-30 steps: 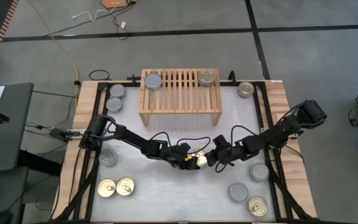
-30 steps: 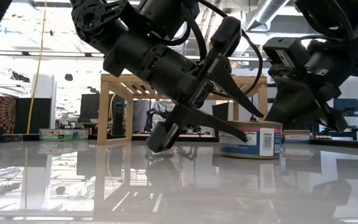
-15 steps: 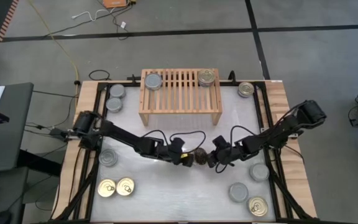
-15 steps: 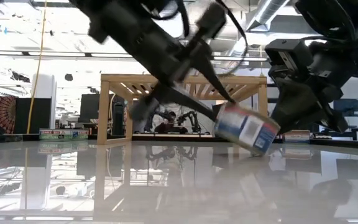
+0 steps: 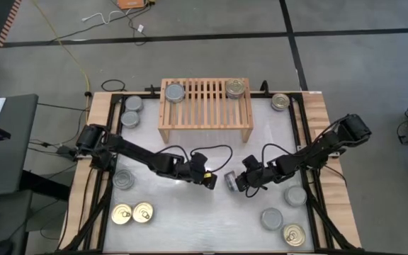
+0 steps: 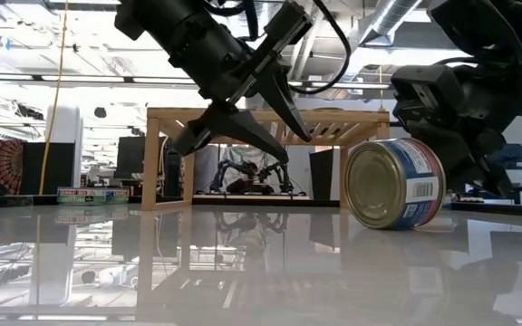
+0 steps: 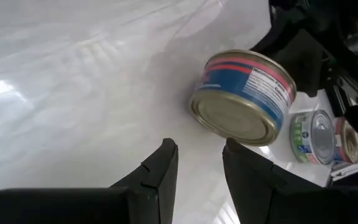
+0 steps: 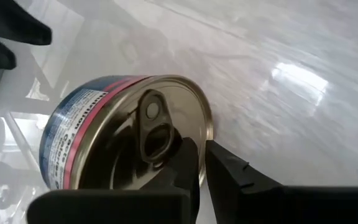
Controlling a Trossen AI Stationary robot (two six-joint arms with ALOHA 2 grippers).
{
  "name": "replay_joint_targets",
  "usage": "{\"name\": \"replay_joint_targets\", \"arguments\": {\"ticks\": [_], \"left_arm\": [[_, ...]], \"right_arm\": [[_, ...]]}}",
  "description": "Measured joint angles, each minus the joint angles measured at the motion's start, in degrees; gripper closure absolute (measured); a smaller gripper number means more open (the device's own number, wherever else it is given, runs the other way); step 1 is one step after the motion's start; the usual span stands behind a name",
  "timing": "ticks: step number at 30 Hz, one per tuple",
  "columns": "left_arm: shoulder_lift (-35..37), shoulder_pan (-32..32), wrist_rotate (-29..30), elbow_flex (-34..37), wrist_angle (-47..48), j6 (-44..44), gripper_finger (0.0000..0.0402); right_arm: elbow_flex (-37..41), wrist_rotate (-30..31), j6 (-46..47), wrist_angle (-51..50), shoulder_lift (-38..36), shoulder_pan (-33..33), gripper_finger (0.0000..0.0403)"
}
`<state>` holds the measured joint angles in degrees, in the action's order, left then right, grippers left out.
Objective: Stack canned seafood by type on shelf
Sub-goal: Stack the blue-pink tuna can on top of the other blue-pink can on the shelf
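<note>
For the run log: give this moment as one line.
left gripper: open, raised, off can | right gripper: beside can, grip unclear | can: on edge on table | shelf: two cans on top

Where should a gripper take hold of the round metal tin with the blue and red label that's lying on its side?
Probably from above, pinching its two flat ends. The tin rests on its curved wall, slightly tilted, plain bottom toward the open left gripper, pull-ring top toward the right gripper; squeezing the wall could roll it.
</note>
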<state>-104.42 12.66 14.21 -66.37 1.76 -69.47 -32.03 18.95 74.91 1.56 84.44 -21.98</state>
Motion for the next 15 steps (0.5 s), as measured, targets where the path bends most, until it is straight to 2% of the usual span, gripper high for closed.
{"name": "replay_joint_targets", "arguments": {"ticks": [7,11,15], "left_arm": [[0.0,0.0,-0.7,0.0,-0.2,1.4,0.0267],[0.0,-0.1,-1.2,0.0,-0.2,1.7,0.0217],[0.0,-0.1,-2.0,0.0,-0.2,1.7,0.0143]], "right_arm": [[0.0,0.1,0.0,0.1,0.0,0.0,0.0345],[0.0,-0.6,0.0,0.2,-0.1,0.0,0.0345],[0.0,-0.8,-0.1,0.2,-0.1,0.0,0.0345]]}}
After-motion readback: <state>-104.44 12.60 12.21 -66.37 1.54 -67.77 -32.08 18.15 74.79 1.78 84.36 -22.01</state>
